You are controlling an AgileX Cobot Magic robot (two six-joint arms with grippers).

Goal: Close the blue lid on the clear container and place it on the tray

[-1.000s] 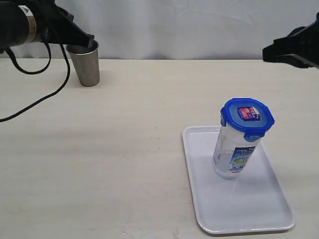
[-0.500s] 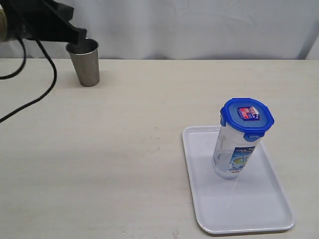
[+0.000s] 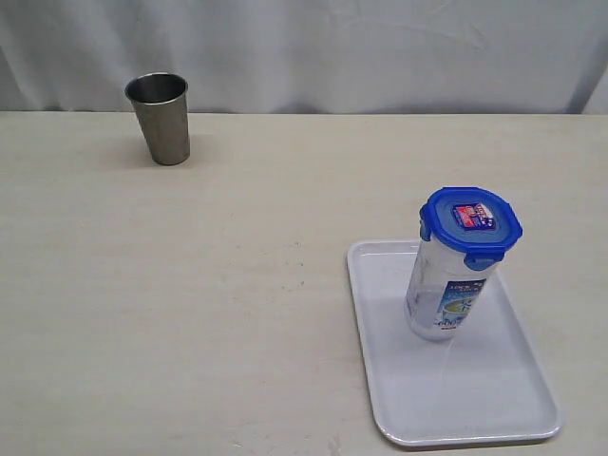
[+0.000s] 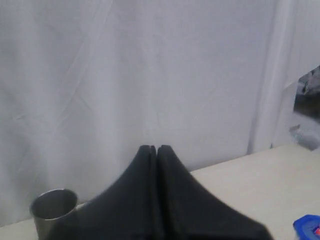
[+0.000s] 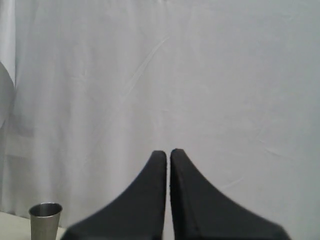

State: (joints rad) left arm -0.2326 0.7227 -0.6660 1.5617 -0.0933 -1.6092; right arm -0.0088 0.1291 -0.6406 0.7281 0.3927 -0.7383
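Exterior view: you see the white tray (image 3: 475,394) lying on the tabletop (image 3: 228,285) at the near right, its long sides running away from the camera. The clear container (image 3: 440,302) stands upright on the far half of the tray, its base inside the raised rim and its printed label towards the camera. The blue lid (image 3: 471,224) sits on the container's mouth, sticker up, and the snap flaps you can see are folded down. A steel cup (image 3: 160,116) stands well apart at the far left of the tabletop, in front of a white curtain (image 3: 380,47).

Left wrist view: the left pincer (image 4: 154,150) is pressed together, its two dark fingers touching along their length and holding nothing. Past it you see the steel cup and one corner of the blue lid.

Right wrist view: the right pincer (image 5: 167,154) is closed to a hairline gap and is empty. It points at the curtain, with the steel cup also in sight.
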